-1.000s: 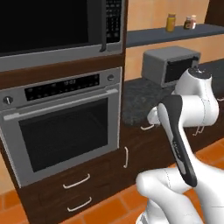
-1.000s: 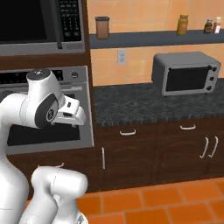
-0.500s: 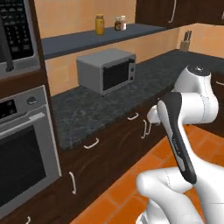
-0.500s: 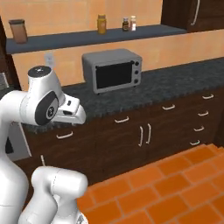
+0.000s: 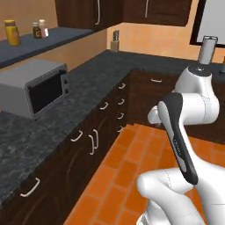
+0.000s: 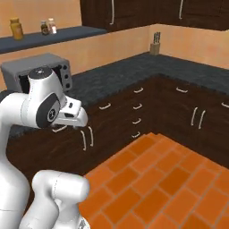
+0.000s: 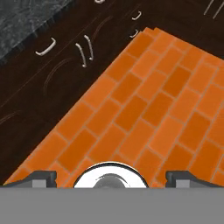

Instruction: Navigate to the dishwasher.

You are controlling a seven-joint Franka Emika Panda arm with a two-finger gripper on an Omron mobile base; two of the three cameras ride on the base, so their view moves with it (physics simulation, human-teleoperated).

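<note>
You're looking at a corner run of dark wood cabinets (image 5: 94, 136) under a dark speckled bench (image 5: 92, 79). Where the dishwasher stands you can't tell from these views, so no fix on it.

- End effector (image 7: 113, 178): wide. In the hand view its two dark fingertips (image 7: 43, 177) sit far apart at the bottom corners w/ nothing between them. It points down at the orange tile floor (image 7: 144, 109), cabinet fronts running along the upper left.
- Arm: folded in close over the base, wrist held in front of the cabinets, above the floor, touching nothing.
- Toaster oven: grey, dark door, on the bench at the left, against the wall. In the right base view it's partly behind the arm.
- Shelf (image 5: 48, 37): above the toaster oven, carrying a yellow jar (image 5: 12, 33) and two small bottles (image 5: 39, 29) near each other.
- Knife block (image 6: 155, 44): on the bench in the far corner, by the wall.
- Drawers (image 6: 136, 112): stack w/ short pale handles near the corner; paired doors w/ vertical handles on either side of it.
- Upper cabinets (image 6: 116, 13): dark, along the top of both walls.
</note>
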